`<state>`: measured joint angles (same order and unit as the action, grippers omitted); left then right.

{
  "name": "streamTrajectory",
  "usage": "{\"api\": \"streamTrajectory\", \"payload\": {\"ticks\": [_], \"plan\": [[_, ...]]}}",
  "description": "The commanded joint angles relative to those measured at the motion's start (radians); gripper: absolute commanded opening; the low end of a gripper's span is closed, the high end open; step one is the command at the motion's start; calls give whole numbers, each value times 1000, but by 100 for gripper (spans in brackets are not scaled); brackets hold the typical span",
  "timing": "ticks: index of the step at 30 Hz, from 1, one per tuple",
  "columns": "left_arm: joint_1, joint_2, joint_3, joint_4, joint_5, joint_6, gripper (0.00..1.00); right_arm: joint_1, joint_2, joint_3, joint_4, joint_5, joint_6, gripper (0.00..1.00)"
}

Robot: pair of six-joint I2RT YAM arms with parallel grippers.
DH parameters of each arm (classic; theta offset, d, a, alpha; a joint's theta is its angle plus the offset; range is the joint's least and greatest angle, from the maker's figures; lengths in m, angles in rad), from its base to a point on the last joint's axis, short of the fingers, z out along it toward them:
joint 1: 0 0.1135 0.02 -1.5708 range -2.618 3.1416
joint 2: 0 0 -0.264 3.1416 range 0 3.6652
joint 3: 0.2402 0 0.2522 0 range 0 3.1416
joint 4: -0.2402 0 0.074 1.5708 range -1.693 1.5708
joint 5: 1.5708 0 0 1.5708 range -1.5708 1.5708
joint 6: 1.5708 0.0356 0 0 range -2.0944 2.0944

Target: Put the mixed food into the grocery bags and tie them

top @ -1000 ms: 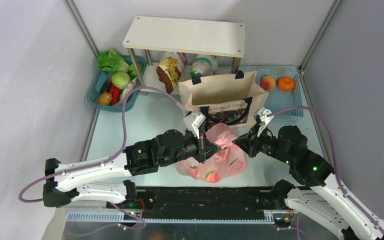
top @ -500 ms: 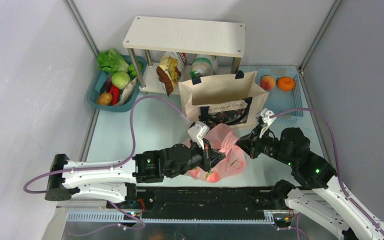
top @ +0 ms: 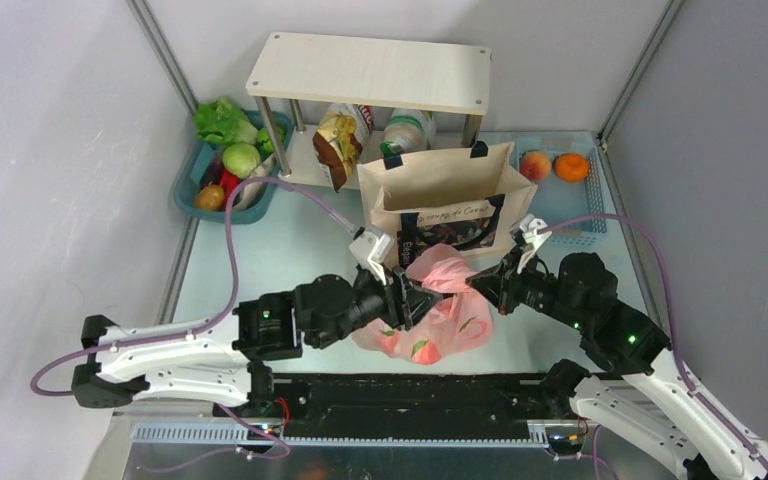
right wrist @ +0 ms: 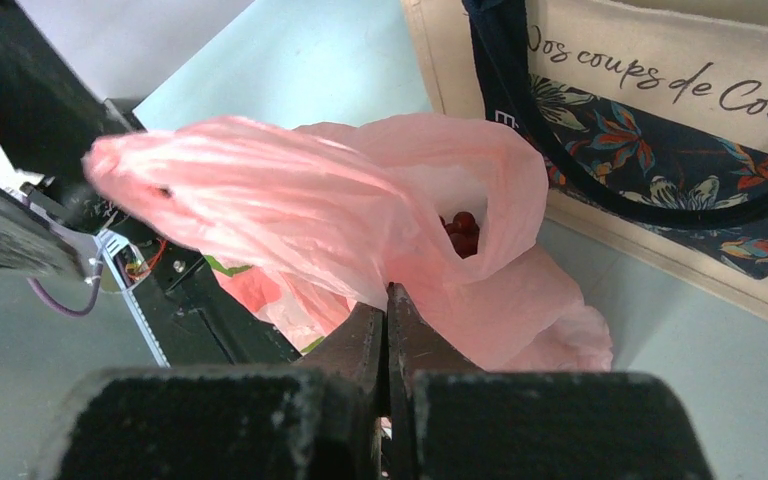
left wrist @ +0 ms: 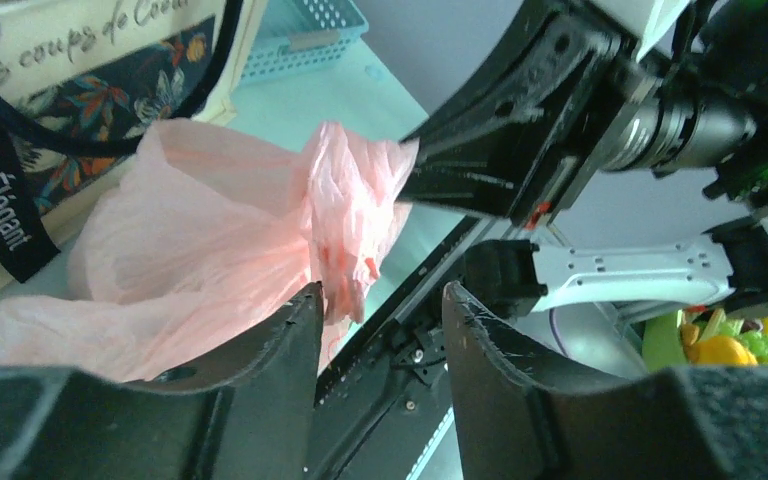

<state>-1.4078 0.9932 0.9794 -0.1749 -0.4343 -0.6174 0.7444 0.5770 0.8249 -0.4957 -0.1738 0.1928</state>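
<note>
Tying of the pink plastic bag [top: 440, 325] was judged to be the step in hand. The bag was lying in the middle of the bench, close to the near edge and just in front of the canvas tote [top: 450, 195], which was standing upright with its mouth open.

The right gripper [right wrist: 388, 300] was seen pressed together on a fold of the pink film at the bag's mouth. The fingers of the left gripper [left wrist: 380, 300] were parted. A twisted tail of film was hanging into the gap, just beside one finger, but it was not clamped. Dark red grapes [right wrist: 460, 232] could be seen through the opening of the bag, which was not yet knotted. The crisp packet [top: 338, 145] was standing under the shelf [top: 370, 70] at the far edge, outside both bags.

Several failures were considered possible. The thin film could be torn if it were pulled hard by the right arm against the weight of the food. The twisted tail could be missed if the left fingers were closed a little to one side, and the twist would then come loose. The grapes could be spilled if the open mouth were tipped toward the near edge. The tote could also be pushed over, since both arms were working just beside it.
</note>
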Motion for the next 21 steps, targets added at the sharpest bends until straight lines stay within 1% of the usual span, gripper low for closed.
{"api": "streamTrajectory", "payload": {"ticks": [1, 4, 7, 9, 11, 14, 17, 21], "plan": [[55, -23, 68, -52, 57, 17, 54, -1, 7, 25, 45, -16, -10, 0], [88, -20, 87, -68, 98, 19, 56, 0, 11, 25, 48, -23, -11, 0], [104, -12, 112, -84, 125, 29, 54, 1, 14, 25, 50, -28, -11, 0], [114, 0, 123, -90, 133, 34, 51, 2, 14, 25, 51, -29, -12, 0], [121, 6, 125, -94, 138, 37, 43, 2, 14, 25, 50, -31, -13, 0], [130, 16, 124, -96, 149, 38, 40, 3, 11, 25, 47, -30, -14, 0], [134, 36, 127, -97, 162, 43, 34, 4, 8, 25, 46, -30, -13, 0], [134, 66, 133, -96, 188, 45, 30, 4, 5, 25, 48, -32, -11, 0]]}}
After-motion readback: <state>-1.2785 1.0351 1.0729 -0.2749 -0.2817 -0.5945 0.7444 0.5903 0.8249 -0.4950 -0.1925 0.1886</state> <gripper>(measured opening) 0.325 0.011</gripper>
